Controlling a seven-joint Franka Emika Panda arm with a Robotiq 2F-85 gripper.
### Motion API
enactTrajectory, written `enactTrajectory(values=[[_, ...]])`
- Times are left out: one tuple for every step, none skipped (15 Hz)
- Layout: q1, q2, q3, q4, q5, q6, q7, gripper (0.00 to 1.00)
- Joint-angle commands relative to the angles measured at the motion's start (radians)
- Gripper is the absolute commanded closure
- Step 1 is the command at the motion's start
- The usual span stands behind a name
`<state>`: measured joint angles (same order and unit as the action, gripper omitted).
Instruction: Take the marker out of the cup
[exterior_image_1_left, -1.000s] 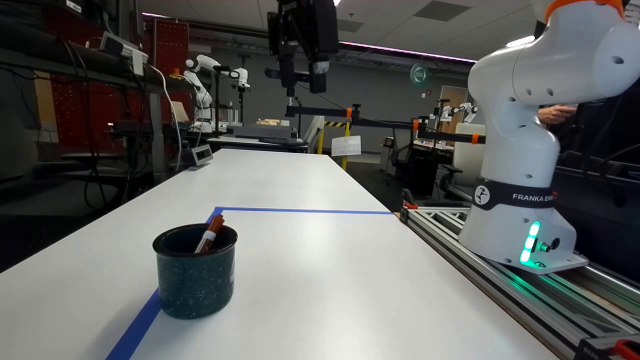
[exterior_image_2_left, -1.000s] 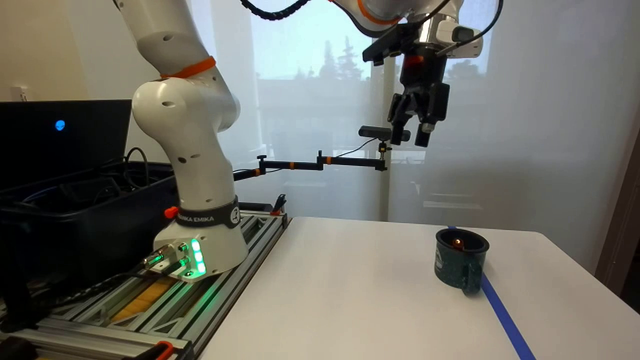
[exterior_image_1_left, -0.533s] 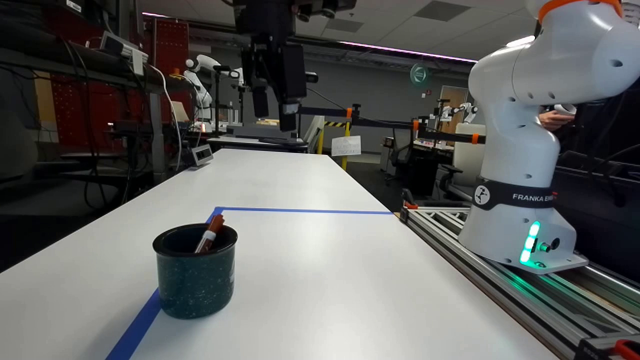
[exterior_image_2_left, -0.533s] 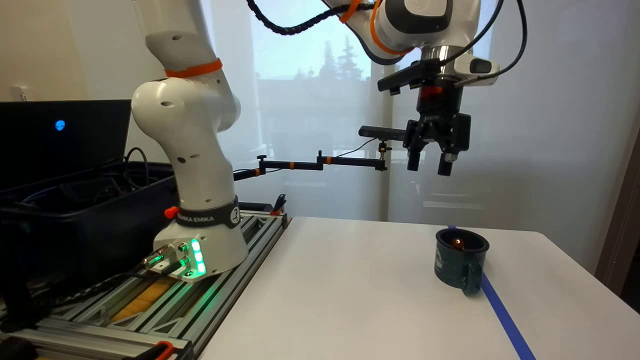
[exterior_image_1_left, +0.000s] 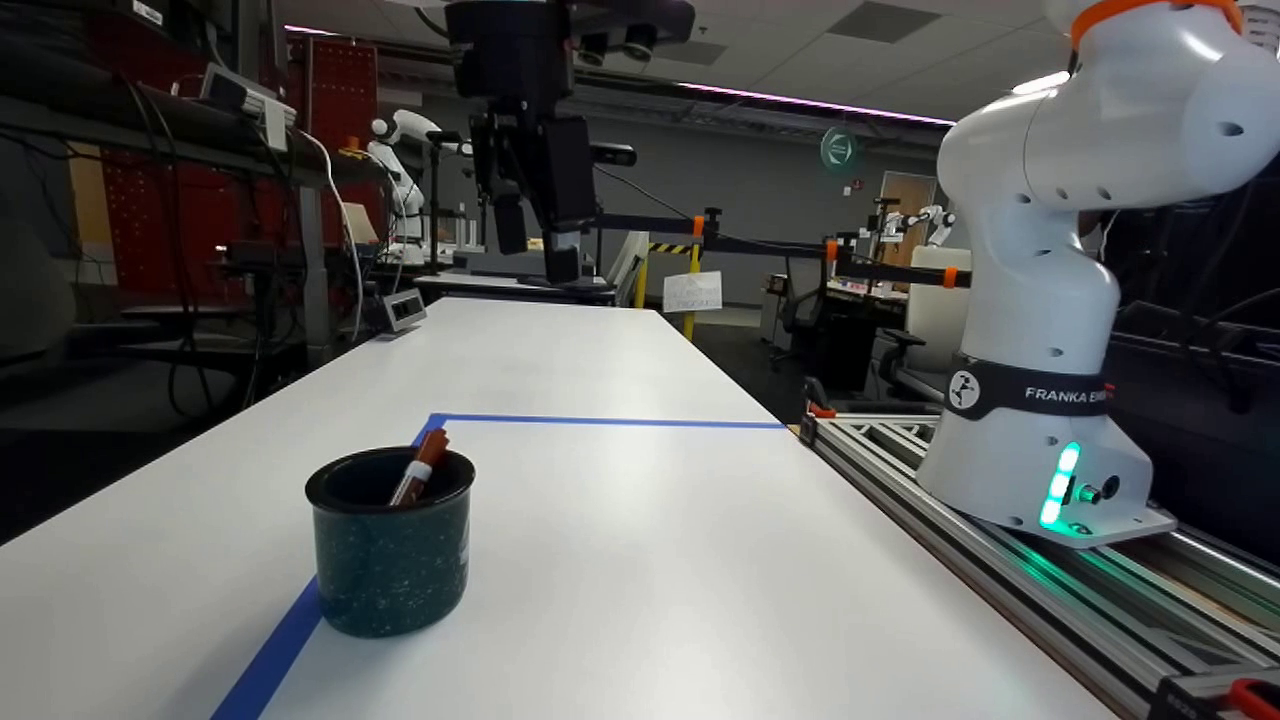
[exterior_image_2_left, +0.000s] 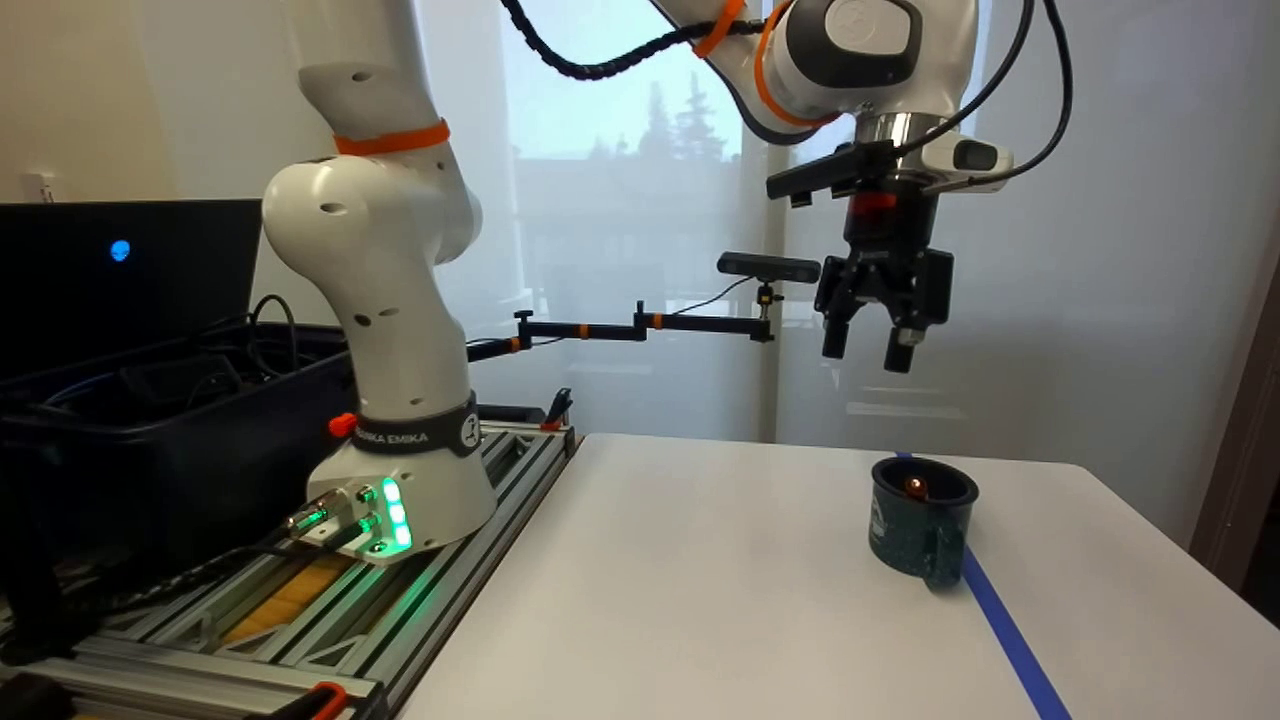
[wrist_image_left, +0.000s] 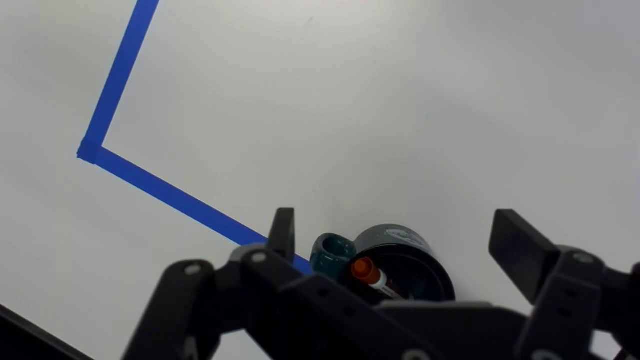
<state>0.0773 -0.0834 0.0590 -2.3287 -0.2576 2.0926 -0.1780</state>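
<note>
The wide-spread, empty hand (exterior_image_2_left: 866, 356) hangs higher than the mug (exterior_image_2_left: 903, 540), whose marker (wrist_image_left: 372, 276) leans toward the wrist view's ten o'clock.

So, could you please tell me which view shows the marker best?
The wrist view: the marker appears largest there, its reddish cap and white section visible in the cup. In an exterior view, the marker shows both parts, but smaller; in an exterior view, only its reddish end shows.

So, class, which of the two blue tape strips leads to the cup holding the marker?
The lower strip in the wrist view: it slants down and right toward the cup, while the upper strip climbs away to the picture's top edge.
</note>
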Motion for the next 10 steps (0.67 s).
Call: enactTrajectory(values=[[-0.005, 0.031, 0.002, 0.018, -0.02, 0.013, -0.011, 0.0], [-0.005, 0.047, 0.002, 0.025, -0.022, 0.017, -0.016, 0.0], [-0.005, 0.062, 0.002, 0.031, -0.022, 0.022, -0.024, 0.0], [-0.005, 0.075, 0.002, 0.036, -0.029, 0.028, -0.019, 0.0], [-0.005, 0.091, 0.002, 0.044, -0.029, 0.033, -0.028, 0.0], [-0.006, 0.11, 0.001, 0.054, -0.031, 0.043, -0.036, 0.0], [-0.006, 0.129, 0.002, 0.065, -0.037, 0.049, -0.043, 0.0], [-0.005, 0.148, 0.002, 0.077, -0.03, 0.054, -0.063, 0.0], [-0.005, 0.164, 0.003, 0.086, -0.027, 0.06, -0.078, 0.0], [-0.005, 0.182, 0.004, 0.1, -0.024, 0.06, -0.093, 0.0]])
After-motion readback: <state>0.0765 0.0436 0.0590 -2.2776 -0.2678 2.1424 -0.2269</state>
